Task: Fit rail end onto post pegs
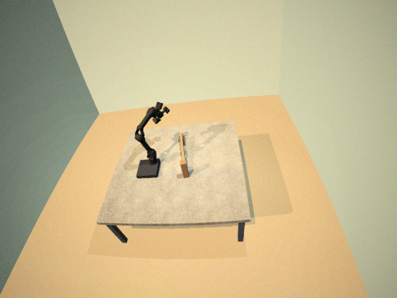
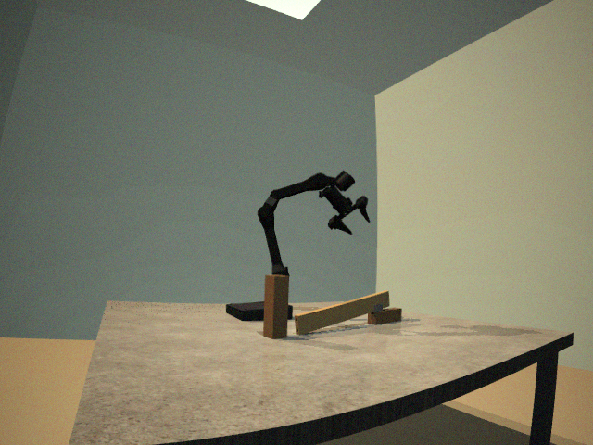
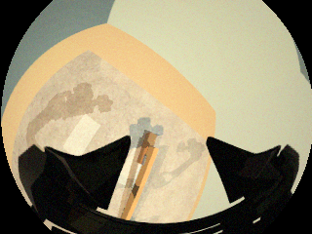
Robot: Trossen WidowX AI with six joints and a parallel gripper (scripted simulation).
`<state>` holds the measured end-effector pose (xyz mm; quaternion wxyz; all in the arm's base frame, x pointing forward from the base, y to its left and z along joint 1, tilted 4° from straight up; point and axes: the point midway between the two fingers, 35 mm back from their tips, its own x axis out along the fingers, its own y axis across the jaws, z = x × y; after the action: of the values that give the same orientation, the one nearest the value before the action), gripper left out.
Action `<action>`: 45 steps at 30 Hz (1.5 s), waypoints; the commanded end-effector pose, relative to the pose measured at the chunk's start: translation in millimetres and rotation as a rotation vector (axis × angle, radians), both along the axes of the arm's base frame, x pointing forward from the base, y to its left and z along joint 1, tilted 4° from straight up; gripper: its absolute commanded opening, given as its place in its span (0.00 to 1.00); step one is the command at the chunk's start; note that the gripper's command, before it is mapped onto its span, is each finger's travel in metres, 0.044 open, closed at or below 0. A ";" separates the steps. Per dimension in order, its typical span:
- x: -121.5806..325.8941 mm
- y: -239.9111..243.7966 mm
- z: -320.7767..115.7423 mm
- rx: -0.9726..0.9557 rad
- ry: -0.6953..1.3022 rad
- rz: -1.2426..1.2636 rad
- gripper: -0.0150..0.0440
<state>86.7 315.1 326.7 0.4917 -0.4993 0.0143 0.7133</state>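
Note:
The long wooden rail (image 1: 182,149) (image 2: 342,311) (image 3: 146,175) slopes. Its far end rests in the grey bracket (image 2: 378,308) on the low footboard block (image 2: 384,316) (image 3: 150,138), and its near end is down on the table beside the post. The upright brown post (image 1: 184,169) (image 2: 276,306) stands at the near end, with a small gap to the rail. Its pegs cannot be made out. Small dark marks show on the rail's near end in the exterior view. My gripper (image 1: 162,115) (image 2: 359,227) (image 3: 170,140) is wide open and empty, tilted downward, high above the table and clear of the rail.
The arm's black base (image 1: 147,169) (image 2: 244,311) sits on the stone-patterned table (image 1: 208,198) (image 2: 191,374) (image 3: 63,88), to the left of the rail in the top view. Shadows of the arm fall across the table around the rail. Walls stand beyond the table.

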 end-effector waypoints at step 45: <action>218.2 -255.9 -276.0 -0.807 0.123 -0.460 1.00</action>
<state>304.7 60.2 55.1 0.4035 -0.5897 0.4301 0.5518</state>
